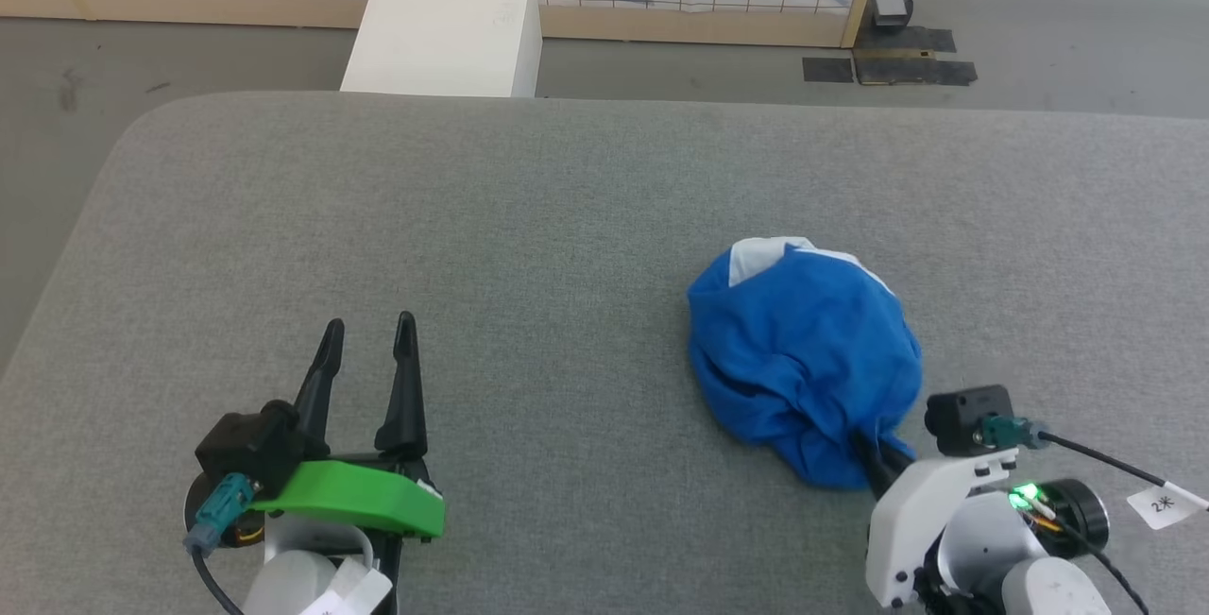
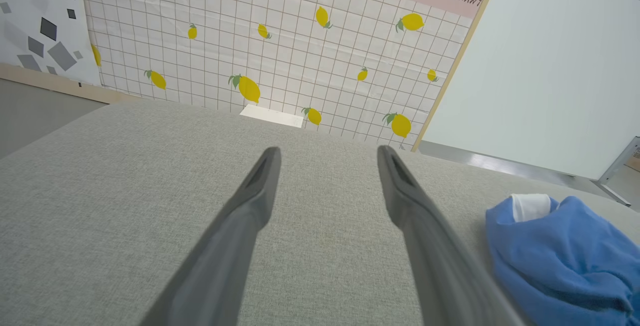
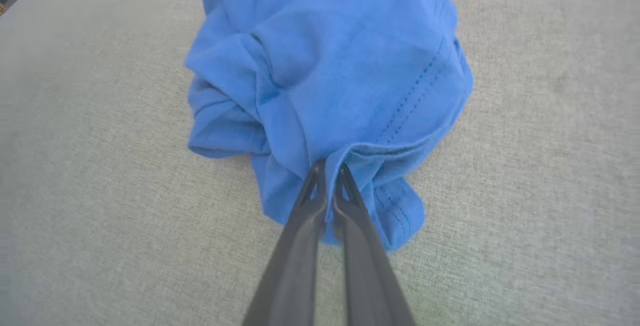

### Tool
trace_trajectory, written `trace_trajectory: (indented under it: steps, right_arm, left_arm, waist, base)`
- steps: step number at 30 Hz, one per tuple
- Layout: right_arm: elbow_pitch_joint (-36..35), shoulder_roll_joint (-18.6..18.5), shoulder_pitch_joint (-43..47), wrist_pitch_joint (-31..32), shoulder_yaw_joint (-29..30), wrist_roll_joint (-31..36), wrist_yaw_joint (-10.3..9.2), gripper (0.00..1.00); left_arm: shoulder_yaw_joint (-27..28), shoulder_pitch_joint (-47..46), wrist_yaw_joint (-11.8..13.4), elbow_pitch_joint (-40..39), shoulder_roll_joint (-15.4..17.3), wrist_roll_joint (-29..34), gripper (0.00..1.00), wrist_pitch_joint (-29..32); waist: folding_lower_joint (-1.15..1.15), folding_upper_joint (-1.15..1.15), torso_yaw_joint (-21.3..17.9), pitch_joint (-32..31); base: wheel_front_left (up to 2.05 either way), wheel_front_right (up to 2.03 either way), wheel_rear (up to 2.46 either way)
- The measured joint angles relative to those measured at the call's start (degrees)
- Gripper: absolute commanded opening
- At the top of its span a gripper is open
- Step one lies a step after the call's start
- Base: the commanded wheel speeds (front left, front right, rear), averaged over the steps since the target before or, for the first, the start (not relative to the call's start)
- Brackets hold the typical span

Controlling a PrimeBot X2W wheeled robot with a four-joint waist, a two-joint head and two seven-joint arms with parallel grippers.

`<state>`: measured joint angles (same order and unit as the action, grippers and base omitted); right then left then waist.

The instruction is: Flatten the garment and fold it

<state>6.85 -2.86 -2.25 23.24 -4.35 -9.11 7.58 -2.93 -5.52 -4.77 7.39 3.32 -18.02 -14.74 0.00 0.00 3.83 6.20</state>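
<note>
1. My right gripper [image 3: 330, 168] has its fingers pressed nearly together on a fold at the near hem of the blue shorts [image 1: 803, 350]. The stitched edge bunches around my tips.
2. The shorts sit as a crumpled mound on the right half of the grey padded table [image 1: 472, 218], not yet flattened. From my right fingers the heap runs away from me, leaning a little left, and ends at the white trim band [image 1: 770, 256] on the far side.
3. My left gripper [image 1: 368, 332] is spread wide with nothing between its fingers. It is over bare table, well apart from the shorts, which lie off to its right.
4. The right arm is the one on the cloth, and I judge the coming move turns on that far-and-left line. Drawing the pinched hem back toward me should stretch the mound along it. The left arm would have to cross rightward to catch a second edge.
</note>
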Motion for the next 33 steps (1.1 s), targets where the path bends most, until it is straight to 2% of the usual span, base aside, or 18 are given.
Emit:
trace_trajectory:
  steps: [7,12,15,19,23,26,29,33]
  right_arm:
    - [-6.4,-0.1,-3.3,-3.3,-6.5,-0.1,0.0,0.0]
    - [-10.5,0.0,-11.6,-3.9,-14.8,-0.9,0.0,0.0]
    - [-10.6,0.0,-17.5,-4.5,-19.5,-2.5,0.0,0.0]
    - [-10.8,0.0,-25.4,-7.8,-22.7,-6.4,0.0,0.0]
    - [-11.4,0.0,-31.0,-12.5,-21.7,-9.4,0.0,0.0]
    - [-11.0,0.1,-32.5,-15.2,-17.9,-9.6,0.0,0.0]
    - [-7.8,0.0,-31.7,-13.5,-13.7,-6.9,0.0,0.0]
    - [-2.0,-1.7,-26.3,-9.3,-7.9,-1.8,0.0,0.0]
  left_arm:
    - [0.2,0.0,-0.5,0.7,-0.1,1.0,1.0,0.0]
    - [0.3,0.0,-0.7,0.8,-0.2,1.0,1.0,0.0]
    - [0.3,0.0,-0.7,0.9,-0.2,1.0,1.0,0.0]
    - [0.0,0.0,-0.7,1.0,-0.2,1.0,1.0,0.0]
    - [-0.8,0.0,-0.7,1.1,-0.3,1.0,1.0,0.0]
    - [-1.3,0.0,-0.6,1.1,-0.3,1.0,1.0,0.0]
    - [-1.5,0.0,-0.6,1.1,-0.3,1.0,1.0,0.0]
    - [-1.5,0.0,-0.4,0.8,-0.3,1.0,1.0,0.0]
  waist:
    - [0.0,0.0,-0.3,-0.6]
    - [0.0,0.0,-0.9,-1.1]
    - [0.0,0.0,-1.2,-1.3]
    - [0.0,0.0,-1.2,-1.7]
    - [0.0,0.0,-0.9,-1.9]
    - [0.0,0.0,-0.6,-2.2]
    - [0.0,0.0,-0.5,-2.3]
    - [0.0,0.0,-0.3,-1.7]
  base:
    - [0.0,0.0,0.0]
    - [0.0,0.0,0.0]
    - [0.0,0.0,0.0]
    - [0.0,0.0,0.0]
    - [0.0,0.0,0.0]
    - [0.0,0.0,0.0]
    - [0.0,0.0,0.0]
    - [0.0,0.0,0.0]
